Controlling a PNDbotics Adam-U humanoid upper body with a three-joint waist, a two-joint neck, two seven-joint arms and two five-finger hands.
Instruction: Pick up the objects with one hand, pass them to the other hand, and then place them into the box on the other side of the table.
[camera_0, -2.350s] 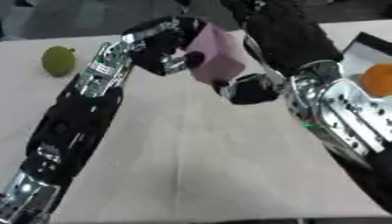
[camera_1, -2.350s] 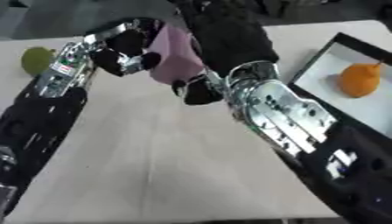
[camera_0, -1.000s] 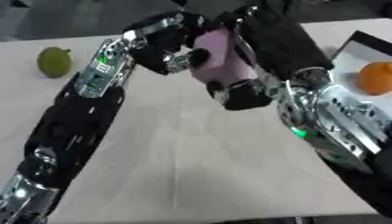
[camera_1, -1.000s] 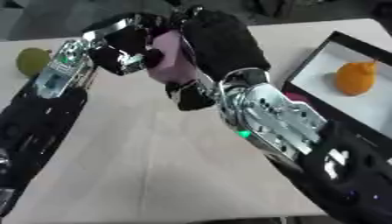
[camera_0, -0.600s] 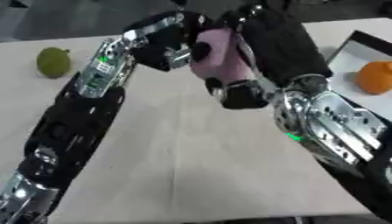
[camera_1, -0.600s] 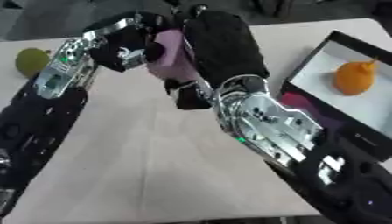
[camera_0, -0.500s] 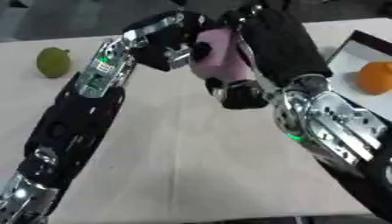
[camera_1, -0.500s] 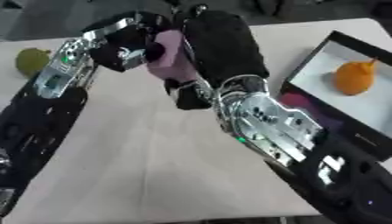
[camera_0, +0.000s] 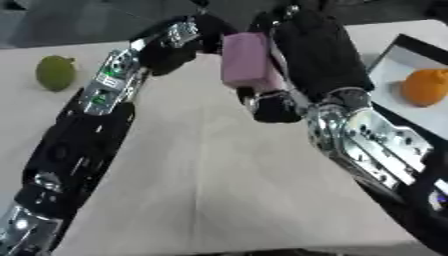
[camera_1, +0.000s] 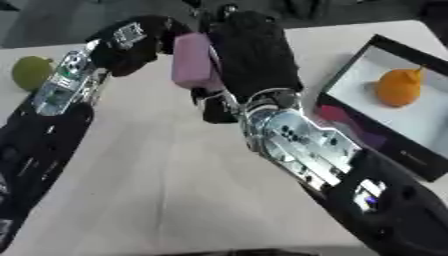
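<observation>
A pink block (camera_0: 245, 60) hangs upright above the far middle of the table. My right hand (camera_0: 313, 55) is shut on it: the fingers lie behind it on the right and the thumb (camera_0: 273, 106) curls under its lower end. My left hand (camera_0: 175, 46) is just left of the block, open, reaching to its upper left corner with nothing over its front face. A black-rimmed box (camera_1: 433, 122) with a white floor sits at the right edge and holds an orange fruit (camera_1: 399, 87).
A green fruit (camera_0: 54, 72) lies on the table at the far left, beside my left forearm. Both forearms run along the sides of the beige table (camera_0: 201, 190). The table's near part is bare.
My left hand has come off the front of the pink block and drawn slightly left. The block has passed to my right hand, staying about where it was.
</observation>
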